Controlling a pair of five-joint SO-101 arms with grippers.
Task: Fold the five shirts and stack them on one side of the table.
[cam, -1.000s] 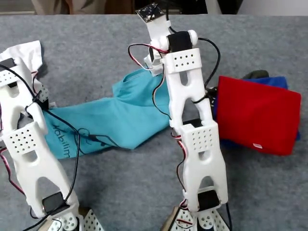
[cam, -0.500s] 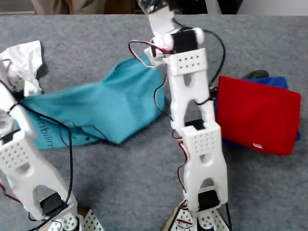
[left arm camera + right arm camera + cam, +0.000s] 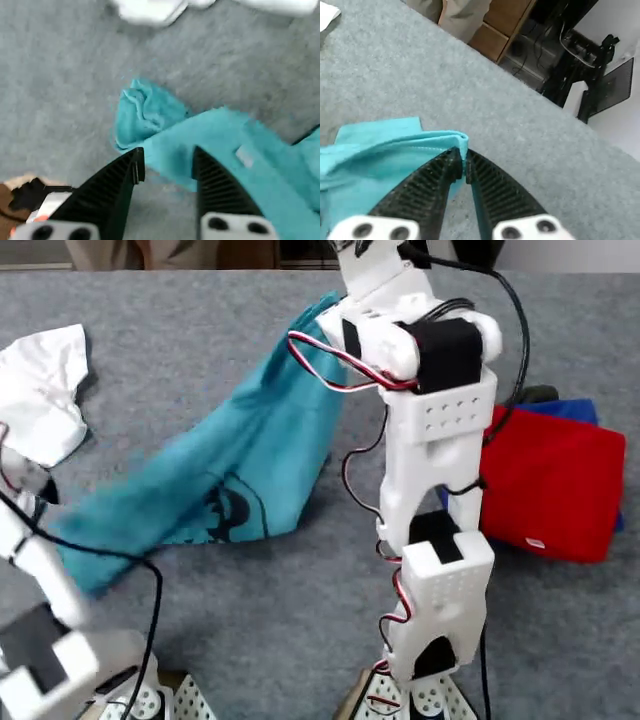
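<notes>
Where the teal shirt [image 3: 235, 465] was: stretched out slantwise over the grey table [image 3: 250, 640], one end raised near the far edge and the other trailing down toward the near left corner; unfolded, printed side up.
Right gripper [image 3: 461, 156]: clamped on a hem of the teal shirt, jaws nearly together with the cloth edge nipped at their tips, holding that end up off the table.
Left gripper [image 3: 166, 152]: jaws apart, low over the other end of the teal shirt; cloth showed between and beyond the fingers, with a bunched corner just past them. Whether the fingers touched the cloth could not be told.
Stack: a folded red shirt [image 3: 548, 480] lay at the right side of the table on top of a folded blue shirt [image 3: 572, 410], whose edge showed along the far side.
Dark bit [image 3: 530, 395]: something dark peeked out beside the far corner of the stack; too little showed to say whether it was a shirt.
White shirt [image 3: 40, 390]: crumpled at the left edge of the table, unfolded, close to the teal shirt.
Done, by my reading: two shirts folded and stacked on the right, possibly a third.
Left to do, by my reading: spread the teal shirt flat, fold and stack it, then do the same for the white one.
</notes>
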